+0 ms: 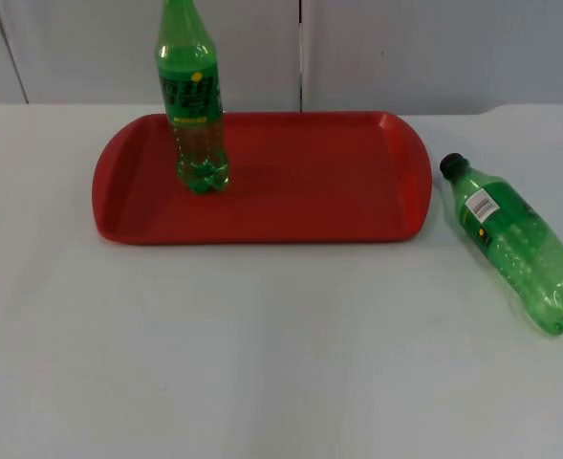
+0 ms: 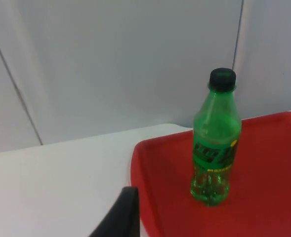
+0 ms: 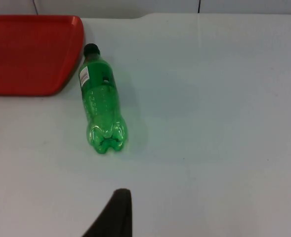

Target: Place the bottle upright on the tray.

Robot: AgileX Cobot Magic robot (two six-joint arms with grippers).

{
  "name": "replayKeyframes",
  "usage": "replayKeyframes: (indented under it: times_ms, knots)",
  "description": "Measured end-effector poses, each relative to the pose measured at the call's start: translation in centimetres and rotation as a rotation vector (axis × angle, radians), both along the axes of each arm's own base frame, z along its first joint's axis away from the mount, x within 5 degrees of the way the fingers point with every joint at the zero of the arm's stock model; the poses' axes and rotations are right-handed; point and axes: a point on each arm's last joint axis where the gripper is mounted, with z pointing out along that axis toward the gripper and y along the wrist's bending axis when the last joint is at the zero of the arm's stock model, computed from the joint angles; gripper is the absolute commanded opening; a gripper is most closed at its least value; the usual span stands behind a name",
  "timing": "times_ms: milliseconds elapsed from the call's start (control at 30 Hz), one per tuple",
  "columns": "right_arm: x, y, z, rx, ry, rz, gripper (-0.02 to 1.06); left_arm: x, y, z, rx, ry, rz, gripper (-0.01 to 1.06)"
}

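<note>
A green bottle (image 1: 192, 105) with a black cap stands upright on the left part of the red tray (image 1: 310, 191). In the left wrist view this bottle (image 2: 214, 148) rises from the tray (image 2: 273, 163), and my left gripper (image 2: 123, 217) is over the white table beside the tray's end, well apart from it. A second green bottle (image 1: 515, 244) lies on its side on the table to the right of the tray, cap towards the tray. My right gripper (image 3: 115, 215) is over the table some way in front of the base of this lying bottle (image 3: 100, 101), touching nothing.
The white table (image 1: 262, 344) stretches wide in front of the tray. The grey partition wall (image 1: 405, 48) stands right behind the tray's far rim. The tray's right end (image 3: 71, 54) lies close to the lying bottle's cap.
</note>
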Motion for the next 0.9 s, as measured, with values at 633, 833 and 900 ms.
replayKeyframes:
  times_ms: [633, 833, 900]
  knots:
    - [0.0, 0.0, 0.0, 0.0, 0.0, 0.0, 1.05, -8.0, 2.3, 2.3, 0.008, 0.062, 0.057, 1.05]
    - [0.0, 0.0, 0.0, 0.0, 0.0, 0.0, 1.05, -10.8, 2.6, 2.6, 0.0, 0.058, 0.027, 1.05]
    - [0.0, 0.0, 0.0, 0.0, 0.0, 0.0, 1.05, -11.4, 2.6, 2.5, -0.013, 0.06, 0.015, 1.05]
